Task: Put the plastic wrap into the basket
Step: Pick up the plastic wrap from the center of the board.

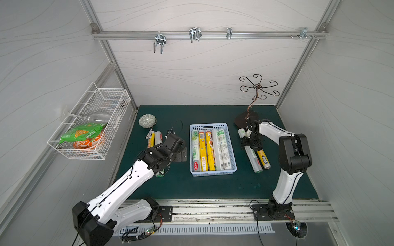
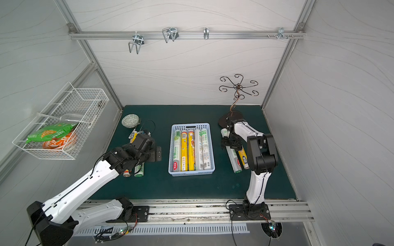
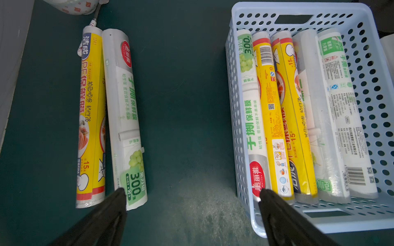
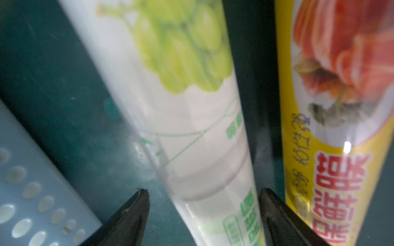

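Right wrist view is blurred: print on the grape roll [image 4: 191,127] is not legible, and both ends are cut off. The pair left of the basket [image 1: 213,174] is partly hidden by the left arm [image 1: 132,176] in both top views.

Read: "300" and "美丽雅" on the white roll [image 3: 125,119]; "PE" and "15" on the yellow roll [image 3: 90,119]; "FDA" among five rolls [image 3: 298,117] in the basket.

Right gripper [image 4: 203,191] is open, set astride the grape roll on the desk [image 1: 170,187], right of the basket; a gap is seen on one side. Left gripper [image 3: 191,191] is held wide open between the left pair and the basket.
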Action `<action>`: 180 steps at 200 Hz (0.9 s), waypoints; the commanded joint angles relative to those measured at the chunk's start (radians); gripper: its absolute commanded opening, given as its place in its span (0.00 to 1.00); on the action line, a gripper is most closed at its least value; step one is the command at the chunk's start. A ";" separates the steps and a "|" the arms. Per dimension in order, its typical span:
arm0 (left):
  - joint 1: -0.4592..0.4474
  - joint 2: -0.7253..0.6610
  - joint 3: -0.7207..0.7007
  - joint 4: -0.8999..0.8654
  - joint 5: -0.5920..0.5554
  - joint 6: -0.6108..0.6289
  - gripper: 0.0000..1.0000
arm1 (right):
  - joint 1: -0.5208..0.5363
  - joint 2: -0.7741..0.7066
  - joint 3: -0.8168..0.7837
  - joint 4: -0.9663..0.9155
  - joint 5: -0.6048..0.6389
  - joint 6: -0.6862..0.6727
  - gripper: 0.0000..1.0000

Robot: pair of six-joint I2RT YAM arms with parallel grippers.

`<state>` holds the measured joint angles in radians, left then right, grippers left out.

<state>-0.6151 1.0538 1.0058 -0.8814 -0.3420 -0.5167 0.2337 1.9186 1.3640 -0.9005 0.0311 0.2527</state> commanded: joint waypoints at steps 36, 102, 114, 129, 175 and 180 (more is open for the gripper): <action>0.005 0.003 0.005 0.040 0.008 -0.002 0.99 | 0.013 0.030 0.019 -0.027 -0.019 -0.010 0.73; 0.006 -0.021 -0.012 0.038 -0.008 -0.011 0.99 | 0.011 0.018 0.021 -0.035 -0.060 0.004 0.47; 0.007 -0.027 -0.018 0.039 -0.009 -0.011 0.99 | 0.011 0.007 0.022 -0.041 -0.067 0.006 0.45; 0.007 -0.031 -0.019 0.036 -0.012 -0.009 0.99 | 0.011 -0.013 0.019 -0.047 -0.076 0.007 0.43; 0.007 -0.038 -0.018 0.033 -0.009 -0.012 0.99 | 0.026 -0.091 0.028 -0.091 -0.097 0.011 0.39; 0.006 -0.038 -0.018 0.034 -0.009 -0.012 1.00 | 0.028 -0.102 0.032 -0.099 -0.097 0.013 0.39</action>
<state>-0.6147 1.0317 0.9844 -0.8722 -0.3408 -0.5205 0.2455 1.9133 1.3731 -0.9260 -0.0368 0.2474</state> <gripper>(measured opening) 0.994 0.535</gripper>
